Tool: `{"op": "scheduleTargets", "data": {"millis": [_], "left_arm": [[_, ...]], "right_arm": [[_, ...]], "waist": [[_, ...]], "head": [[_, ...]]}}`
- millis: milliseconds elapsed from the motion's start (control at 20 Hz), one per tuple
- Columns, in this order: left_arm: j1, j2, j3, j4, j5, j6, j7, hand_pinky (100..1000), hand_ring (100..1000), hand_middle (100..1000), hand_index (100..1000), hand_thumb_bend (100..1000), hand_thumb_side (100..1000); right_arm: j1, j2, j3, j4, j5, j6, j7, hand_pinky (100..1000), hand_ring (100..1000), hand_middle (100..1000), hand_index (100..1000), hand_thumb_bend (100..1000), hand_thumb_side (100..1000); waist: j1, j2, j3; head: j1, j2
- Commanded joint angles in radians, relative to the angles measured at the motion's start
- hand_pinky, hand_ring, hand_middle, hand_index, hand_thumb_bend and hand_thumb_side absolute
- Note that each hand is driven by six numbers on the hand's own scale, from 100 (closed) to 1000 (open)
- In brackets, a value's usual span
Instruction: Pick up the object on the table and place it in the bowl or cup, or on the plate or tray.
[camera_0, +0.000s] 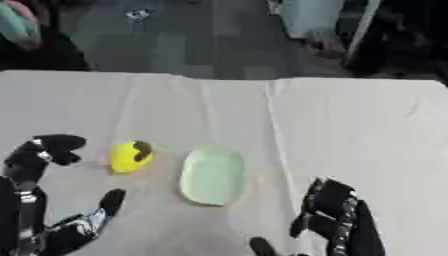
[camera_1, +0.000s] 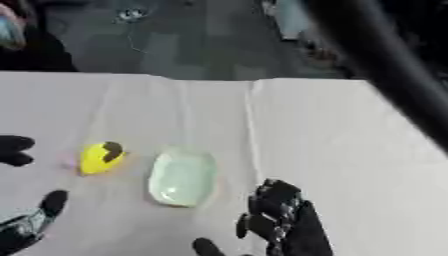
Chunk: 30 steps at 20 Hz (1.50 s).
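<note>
Sitting left of green tray (camera_0: 213, 176): yellow object (camera_0: 129, 156) w/ dark patch.

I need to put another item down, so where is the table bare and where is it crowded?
The far half of the table, beyond the yellow object and the pale green tray, is bare, as is the right side past the tray. The near edge is crowded: the left robot hand flanks the yellow object, and the right robot hand sits near the tray.

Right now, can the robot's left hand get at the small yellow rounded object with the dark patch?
Probably yes. The left hand hangs open just left of the yellow object, with only bare white tablecloth between them. The pale green square tray lies on the object's other side, out of the way.
</note>
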<state>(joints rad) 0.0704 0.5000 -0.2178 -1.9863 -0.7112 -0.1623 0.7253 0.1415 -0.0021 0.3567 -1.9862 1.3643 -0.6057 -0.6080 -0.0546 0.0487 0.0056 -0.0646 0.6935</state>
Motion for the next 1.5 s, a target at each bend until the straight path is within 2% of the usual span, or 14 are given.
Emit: {"op": "scheduleTargets", "data": {"millis": [50,700,950,1200,1300,1350,1450,1500], "left_arm": [[-0.006,0.012,0.004,-0.014,0.0,0.001,0.001,417,478,594,701,505,802],[-0.007,0.014,0.005,-0.014,0.0,0.001,0.001,418,477,595,701,506,803],[-0.033,0.043,0.027,-0.014,0.022,0.013,-0.01,434,488,610,710,515,811],[-0.04,0.128,0.037,-0.014,0.072,0.029,-0.054,433,489,613,709,519,818],[-0.044,0.18,0.05,-0.014,0.106,0.049,-0.08,436,493,618,712,522,822],[-0.046,0.21,0.058,-0.014,0.122,0.061,-0.094,441,497,621,713,496,828],[-0.054,0.267,0.074,-0.014,0.152,0.075,-0.126,454,508,629,718,576,834],[-0.06,0.305,0.081,-0.014,0.156,0.078,-0.155,458,513,635,720,580,839]], "right_arm": [[0.001,-0.005,-0.003,-0.014,-0.006,-0.301,-0.299,318,298,204,312,456,441],[0.004,-0.007,-0.01,-0.014,-0.015,-0.301,-0.299,317,299,208,318,452,454],[0.009,0.001,-0.058,-0.014,-0.062,-0.301,-0.299,309,301,219,332,423,493],[0.016,0.003,-0.089,-0.014,-0.088,-0.301,-0.299,304,301,220,334,406,502],[0.018,0.001,-0.096,-0.014,-0.094,-0.301,-0.299,304,301,220,334,404,503],[0.019,0.0,-0.098,-0.014,-0.096,-0.301,-0.299,303,301,219,332,402,499],[0.02,-0.002,-0.098,-0.014,-0.096,-0.301,-0.299,302,301,219,330,393,500],[0.022,-0.003,-0.097,-0.014,-0.096,-0.301,-0.299,301,301,219,330,391,500]], "waist": [[0.006,-0.007,-0.001],[0.006,-0.008,-0.001],[0.002,-0.009,0.01],[0.0,-0.011,0.016],[0.001,-0.012,0.016],[0.002,-0.012,0.015],[0.004,-0.013,0.014],[0.005,-0.013,0.013]], "head": [[0.005,-0.016],[0.007,-0.015],[-0.006,0.013],[-0.001,0.01],[0.005,0.007],[0.008,0.005],[0.013,0.003],[0.015,0.003]]}}
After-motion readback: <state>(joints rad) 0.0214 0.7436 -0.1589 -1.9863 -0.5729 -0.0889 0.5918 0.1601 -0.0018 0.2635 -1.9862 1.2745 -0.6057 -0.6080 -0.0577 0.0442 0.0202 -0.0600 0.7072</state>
